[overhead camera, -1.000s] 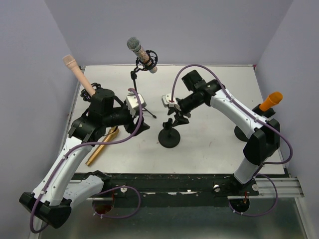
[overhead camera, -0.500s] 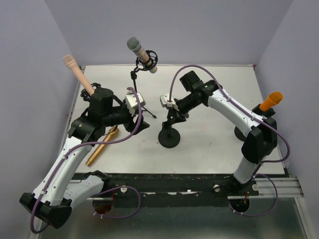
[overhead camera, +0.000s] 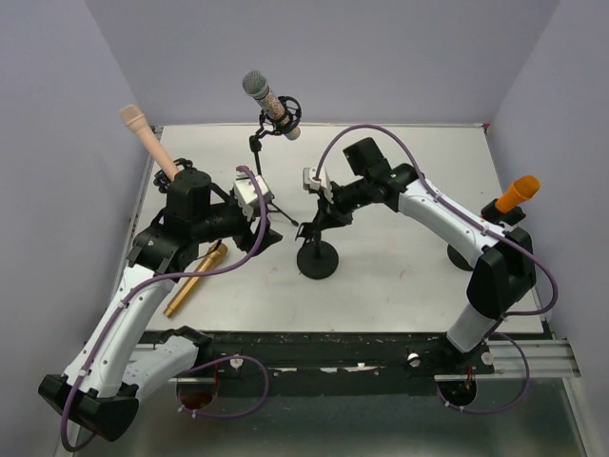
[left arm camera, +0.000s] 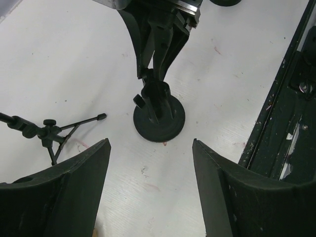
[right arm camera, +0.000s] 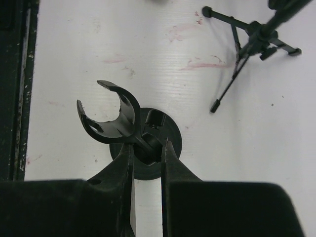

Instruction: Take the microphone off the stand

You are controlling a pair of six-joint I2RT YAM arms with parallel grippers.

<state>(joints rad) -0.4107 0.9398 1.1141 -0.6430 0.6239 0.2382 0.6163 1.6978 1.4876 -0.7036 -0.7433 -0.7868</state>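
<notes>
The right pincer (right arm camera: 147,145) is gripping the neck of the round-based stand (overhead camera: 317,260) just under its clip (right arm camera: 127,118), its fingers pressing in from both sides. The clip is gaping empty, with no microphone in it. The left pincer (left arm camera: 150,148) is hanging wide open over the desk (overhead camera: 400,276) just beside that stand, facing it and holding nothing. A gold microphone (overhead camera: 195,279) is lying flat on the desk by the left arm, well apart from the stand. It is probably the one this task concerns, which would mean the removal itself is done and the work is now on the bare stand, though the pictures alone are not settling that. Three other microphones are sitting in holders: a silver microphone (overhead camera: 269,103) on the tripod (left arm camera: 52,136) at the back, a pink microphone (overhead camera: 147,141) at the left edge and an orange microphone (overhead camera: 517,193) at the right. If the stand is being steadied or shifted, the next move is calling for a firm hold low on the neck and a slow, level motion so the heavy base is not tipping or dragging into the tripod's legs nearby. The left pincer is needing clear room beside the stand.
</notes>
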